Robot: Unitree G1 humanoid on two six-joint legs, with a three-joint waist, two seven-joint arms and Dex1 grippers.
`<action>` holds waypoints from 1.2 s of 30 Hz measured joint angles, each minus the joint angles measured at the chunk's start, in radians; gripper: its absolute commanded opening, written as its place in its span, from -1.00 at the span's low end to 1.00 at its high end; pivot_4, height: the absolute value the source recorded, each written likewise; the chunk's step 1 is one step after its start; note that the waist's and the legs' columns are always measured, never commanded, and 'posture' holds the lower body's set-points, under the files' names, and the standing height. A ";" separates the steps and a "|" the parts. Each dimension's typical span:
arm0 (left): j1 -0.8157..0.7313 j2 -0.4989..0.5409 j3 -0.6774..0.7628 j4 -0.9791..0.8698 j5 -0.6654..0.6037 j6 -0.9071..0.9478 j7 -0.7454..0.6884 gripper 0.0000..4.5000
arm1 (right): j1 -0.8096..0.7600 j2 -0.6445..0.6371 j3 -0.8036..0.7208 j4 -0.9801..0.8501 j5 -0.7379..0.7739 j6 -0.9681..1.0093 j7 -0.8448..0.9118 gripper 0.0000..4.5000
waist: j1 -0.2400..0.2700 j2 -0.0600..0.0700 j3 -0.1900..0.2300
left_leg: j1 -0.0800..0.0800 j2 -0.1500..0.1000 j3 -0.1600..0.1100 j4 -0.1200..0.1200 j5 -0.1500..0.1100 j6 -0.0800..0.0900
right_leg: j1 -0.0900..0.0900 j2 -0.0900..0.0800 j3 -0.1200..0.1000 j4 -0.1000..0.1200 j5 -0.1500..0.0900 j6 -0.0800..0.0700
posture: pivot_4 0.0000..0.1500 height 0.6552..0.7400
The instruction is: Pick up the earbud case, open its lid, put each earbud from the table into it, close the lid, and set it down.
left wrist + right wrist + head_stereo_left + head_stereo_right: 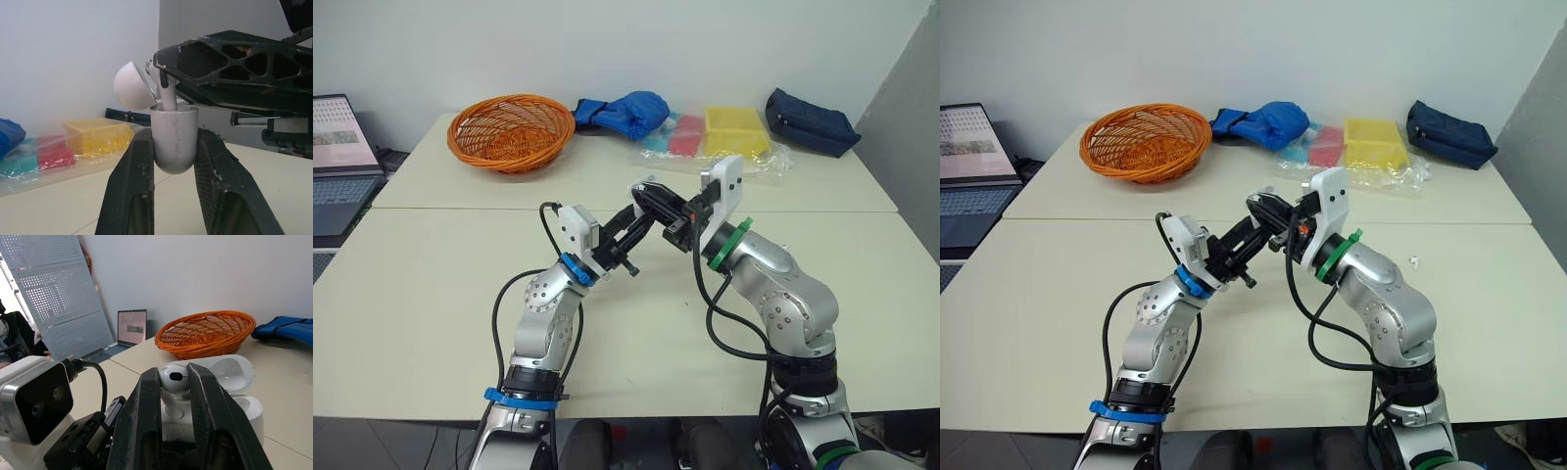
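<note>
Left gripper [172, 139] is clamping open earbud case [173, 122]; right gripper [174, 382] is pinching earbud [172, 374] over socket (keep stem upright).

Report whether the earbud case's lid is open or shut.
Open: the white plastic earbud case has its domed lid tipped back, a white earbud stem-down in it.

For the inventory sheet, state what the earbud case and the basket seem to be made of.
The earbud case: likely hard plastic, white, smooth, with a soft sheen on its rounded shell. The basket: seemingly woven wicker or plastic strands, orange, matte; the crossing weave shows.
</note>
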 measured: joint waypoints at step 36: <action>0.006 0.026 0.024 0.072 -0.006 -0.051 -0.095 -0.67 | -0.104 -0.374 -0.155 -0.022 0.217 0.039 0.176 -0.24 | 0.001 0.000 0.000 | -0.001 0.000 0.000 -0.001 0.000 0.000 | 0.000 -0.001 0.000 -0.003 0.000 0.000 | 1.00 1.00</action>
